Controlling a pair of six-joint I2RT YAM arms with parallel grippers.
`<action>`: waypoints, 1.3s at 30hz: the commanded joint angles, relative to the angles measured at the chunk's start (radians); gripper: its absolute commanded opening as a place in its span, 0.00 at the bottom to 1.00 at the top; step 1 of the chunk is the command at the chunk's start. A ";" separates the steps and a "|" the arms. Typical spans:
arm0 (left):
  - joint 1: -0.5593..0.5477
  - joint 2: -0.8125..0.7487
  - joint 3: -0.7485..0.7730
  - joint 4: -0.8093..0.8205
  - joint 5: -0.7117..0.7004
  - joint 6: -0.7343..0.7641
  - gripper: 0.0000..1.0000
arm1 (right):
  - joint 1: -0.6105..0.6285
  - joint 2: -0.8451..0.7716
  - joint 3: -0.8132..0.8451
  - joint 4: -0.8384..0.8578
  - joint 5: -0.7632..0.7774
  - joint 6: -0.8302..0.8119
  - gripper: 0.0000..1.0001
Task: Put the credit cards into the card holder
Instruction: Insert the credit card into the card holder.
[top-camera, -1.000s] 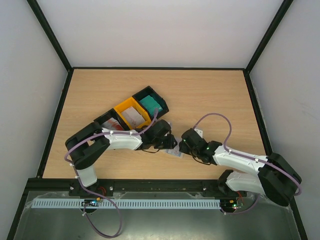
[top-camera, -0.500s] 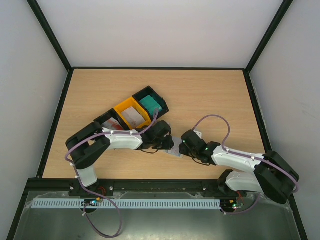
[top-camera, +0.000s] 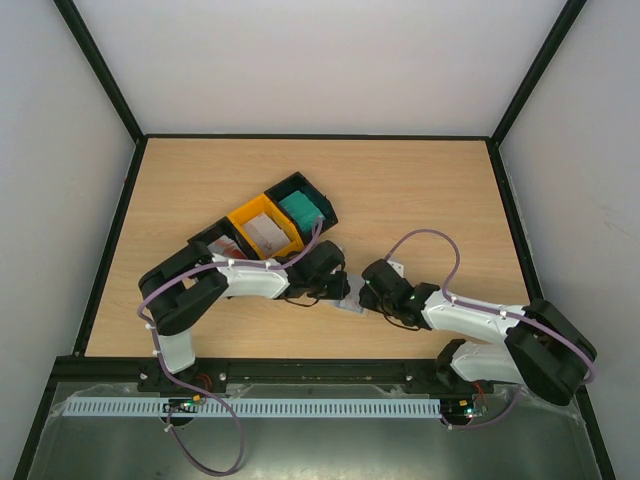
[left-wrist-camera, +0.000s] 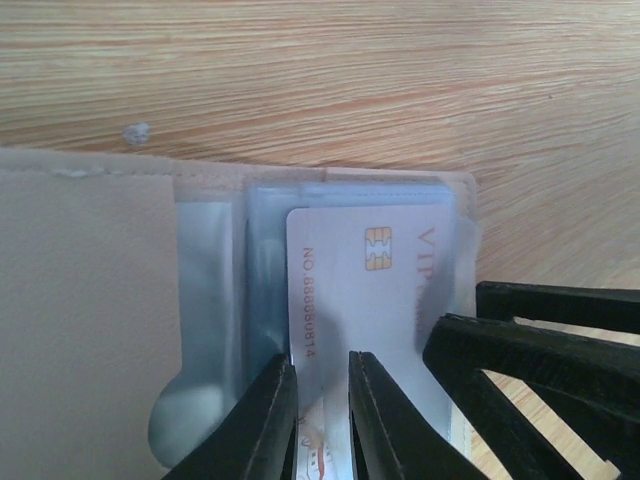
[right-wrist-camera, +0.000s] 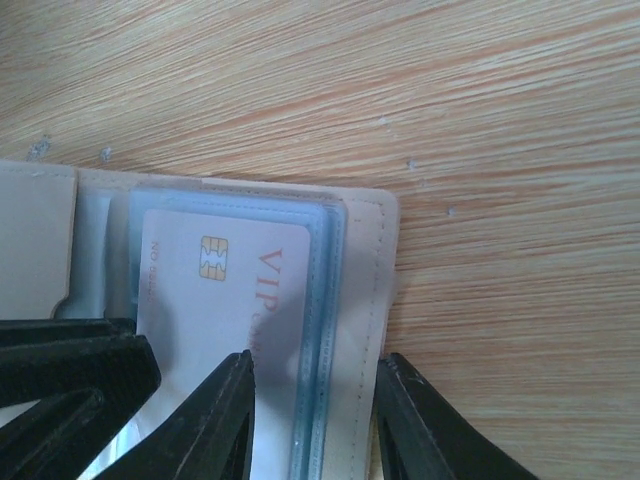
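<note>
The beige card holder (top-camera: 350, 303) lies open on the table between my two grippers. In the left wrist view its beige flap (left-wrist-camera: 85, 320) is on the left and its blue-grey slots hold a white VIP credit card (left-wrist-camera: 370, 290) with a chip, partly slid in. My left gripper (left-wrist-camera: 322, 362) has its jaws a narrow gap apart, tips resting on the card's near end. My right gripper (right-wrist-camera: 315, 360) is open, one finger over the card (right-wrist-camera: 230, 280), the other at the holder's outer edge (right-wrist-camera: 362, 260). Both grippers meet over the holder in the top view, the left (top-camera: 338, 289) and the right (top-camera: 367, 296).
A row of three trays sits behind the left arm: a black one (top-camera: 208, 240) with red-and-white cards, a yellow one (top-camera: 243, 216) with pale cards, a black one (top-camera: 318, 196) with teal cards. Black rails edge the wooden table (top-camera: 420, 190).
The right gripper has edged slightly left towards the holder, and the left arm has shifted a little. The holder and trays have stayed put.
</note>
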 joint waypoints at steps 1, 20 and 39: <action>-0.006 0.016 0.010 0.048 0.065 0.033 0.16 | -0.004 0.000 0.001 0.023 0.025 -0.004 0.33; -0.006 -0.082 0.001 -0.069 -0.027 0.017 0.28 | -0.005 -0.118 0.019 -0.096 0.100 0.004 0.46; -0.016 -0.020 -0.036 -0.046 0.025 -0.018 0.05 | -0.004 -0.152 0.003 -0.034 0.017 0.044 0.43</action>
